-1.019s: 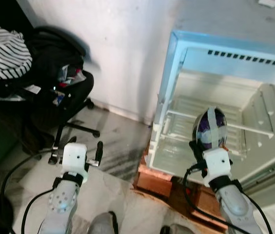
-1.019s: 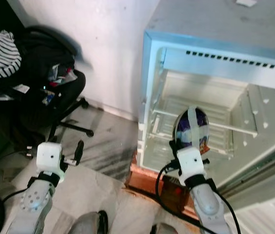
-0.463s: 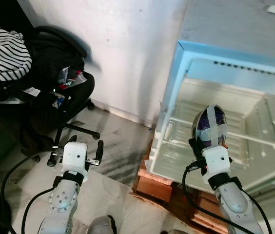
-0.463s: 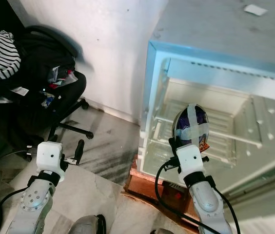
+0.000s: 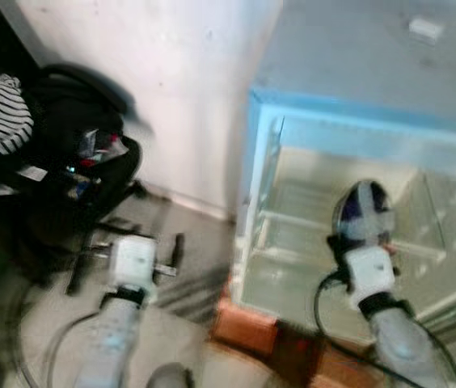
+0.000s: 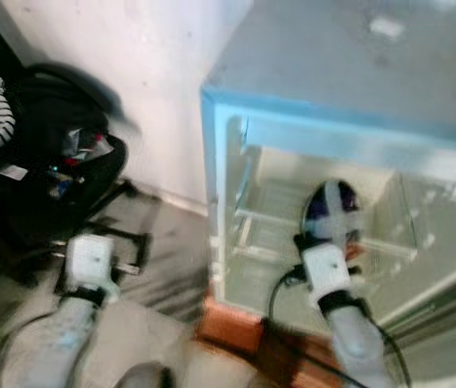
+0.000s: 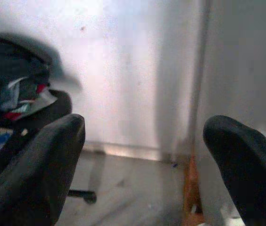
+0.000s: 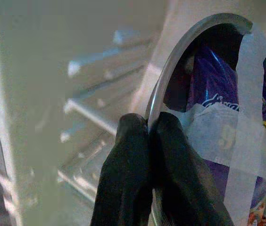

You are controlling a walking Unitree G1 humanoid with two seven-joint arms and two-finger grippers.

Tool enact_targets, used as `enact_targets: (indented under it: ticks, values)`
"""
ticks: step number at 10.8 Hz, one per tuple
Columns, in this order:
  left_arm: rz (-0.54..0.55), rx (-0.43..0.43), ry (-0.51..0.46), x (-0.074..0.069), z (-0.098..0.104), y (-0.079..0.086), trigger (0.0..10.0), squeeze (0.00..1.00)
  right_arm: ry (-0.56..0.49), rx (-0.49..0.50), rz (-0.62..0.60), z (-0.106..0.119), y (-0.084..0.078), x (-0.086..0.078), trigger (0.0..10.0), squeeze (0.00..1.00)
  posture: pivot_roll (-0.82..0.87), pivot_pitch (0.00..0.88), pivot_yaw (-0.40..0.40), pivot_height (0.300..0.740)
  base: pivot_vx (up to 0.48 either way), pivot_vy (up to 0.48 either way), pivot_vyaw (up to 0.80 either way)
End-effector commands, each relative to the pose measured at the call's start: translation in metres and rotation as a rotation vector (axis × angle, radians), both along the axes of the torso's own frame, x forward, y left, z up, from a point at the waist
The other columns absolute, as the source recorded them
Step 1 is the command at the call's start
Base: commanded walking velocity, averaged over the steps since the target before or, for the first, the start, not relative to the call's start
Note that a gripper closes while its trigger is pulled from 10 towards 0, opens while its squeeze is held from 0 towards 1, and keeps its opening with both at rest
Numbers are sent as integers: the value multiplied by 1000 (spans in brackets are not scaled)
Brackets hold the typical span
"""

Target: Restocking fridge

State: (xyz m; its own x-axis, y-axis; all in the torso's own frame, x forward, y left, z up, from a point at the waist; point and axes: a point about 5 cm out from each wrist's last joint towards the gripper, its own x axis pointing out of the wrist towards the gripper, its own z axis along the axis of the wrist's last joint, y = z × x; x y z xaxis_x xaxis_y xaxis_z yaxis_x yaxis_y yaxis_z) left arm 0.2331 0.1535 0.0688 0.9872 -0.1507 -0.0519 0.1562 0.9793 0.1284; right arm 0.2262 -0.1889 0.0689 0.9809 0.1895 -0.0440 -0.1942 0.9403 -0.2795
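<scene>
Open fridge (image 5: 293, 153) ahead, frames blurring. Right gripper (image 8: 147, 129) is pinching the taped bowl (image 8: 227, 117) by its thin rim, fingers fully closed on it; it's risking a slip or clipping the shelf (image 5: 293, 222). Left gripper (image 7: 142, 141) is hanging wide open, empty.

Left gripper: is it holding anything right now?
No. In the left wrist view the left gripper has its two black fingers spread wide apart with only wall and floor between them.

Head stereo pair looks forward and down at the open fridge (image 5: 357, 242), sharing the office chair (image 6: 58, 174). Left wrist view faces the wall (image 7: 133, 70); right wrist view sits close inside the fridge.
</scene>
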Motion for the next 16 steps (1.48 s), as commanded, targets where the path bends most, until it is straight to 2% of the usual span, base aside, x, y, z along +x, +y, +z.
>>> enact_targets:
  ticks: [1, 3, 4, 7, 9, 10, 11, 12, 13, 14, 15, 16]
  values:
    - [16, 9, 13, -2, -1, 5, 10000, 0, -32, 0, 30, 7, 6, 4, 10000, 0, 104, 112, -9, 740, 274, 0, 0]
    - [31, 11, 19, -3, -2, 4, 10000, 0, -32, -3, 30, 8, 5, 6, 10000, 0, 106, 117, -14, 740, 0, 0, 0]
    - [39, 9, 25, -3, -1, 3, 10000, 0, -34, -9, 49, 10, 7, 16, 10000, 0, 118, 133, -20, 740, 0, 0, 0]
    - [58, 5, 24, -6, 4, 3, 10000, 0, -44, -24, 150, 16, 29, 49, 10000, 0, 160, 181, -39, 740, 0, 0, 0]
    - [65, 6, 27, -9, 5, 3, 10000, 0, -29, -79, 262, 14, 48, 66, 10000, 0, 182, 202, -50, 740, 0, 0, 0]
    - [67, 8, 30, -11, 6, 3, 10000, 0, -3, -173, 336, 10, 64, 81, 10000, 0, 190, 209, -55, 740, 0, 0, 0]
    - [69, 11, 30, -13, 7, 4, 10000, 0, 16, -225, 364, 10, 74, 94, 10000, 0, 205, 220, -62, 740, 0, 0, 0]
    - [79, 14, 32, -17, 8, 6, 10000, 0, -28, -310, 428, 22, 93, 109, 10000, 0, 222, 230, -69, 740, 0, 0, 0]
    - [82, 15, 33, -18, 8, 6, 10000, 0, -66, -372, 474, 28, 103, 113, 10000, 0, 229, 235, -74, 740, 0, 0, 0]
    - [86, 17, 37, -20, 9, 5, 10000, 0, -117, -509, 561, 36, 122, 120, 10000, 0, 241, 243, -85, 740, 0, 0, 0]
    - [96, 19, 38, -21, 9, 4, 10000, 0, -128, -589, 573, 38, 130, 126, 10000, 0, 249, 246, -91, 740, 0, 0, 0]
    - [103, 19, 38, -22, 10, 5, 10000, 0, -109, -612, 571, 38, 130, 128, 10000, 0, 251, 246, -93, 740, 0, 0, 0]
